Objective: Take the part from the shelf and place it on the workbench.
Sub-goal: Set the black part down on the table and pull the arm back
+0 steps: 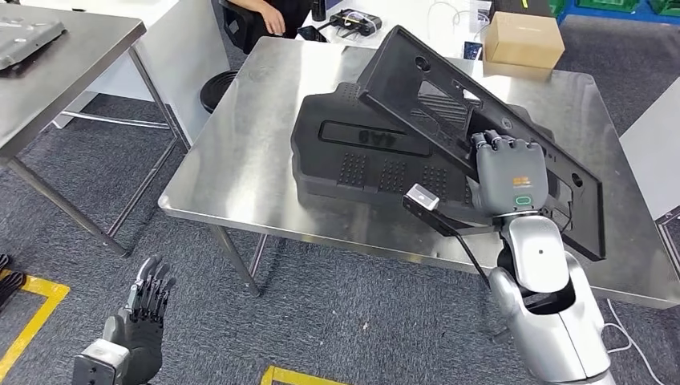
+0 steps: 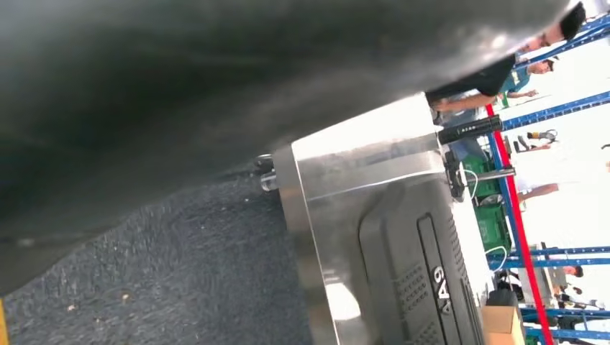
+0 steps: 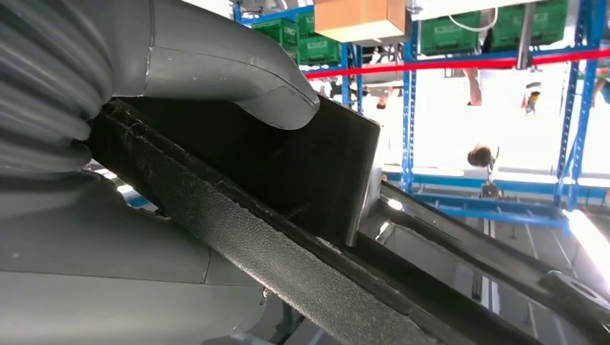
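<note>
1. Right of centre in the head view, the right hand [image 1: 508,172] grips a flat black part [image 1: 449,104], tilted over the steel workbench [image 1: 240,152].
2. It overlaps another black panel [image 1: 361,148] lying there.
3. Lower left, the left hand [image 1: 144,309] hangs empty, fingers apart.

A cardboard box [image 1: 523,38] is sitting at the upper right of the head view. A second steel table [image 1: 56,68] is standing at the upper left, bearing a silver-grey metal part. A person [image 1: 265,14] is sitting at top centre, beside a black round stool [image 1: 215,88]. Yellow floor tape [image 1: 32,317] is running along the lower left.
</note>
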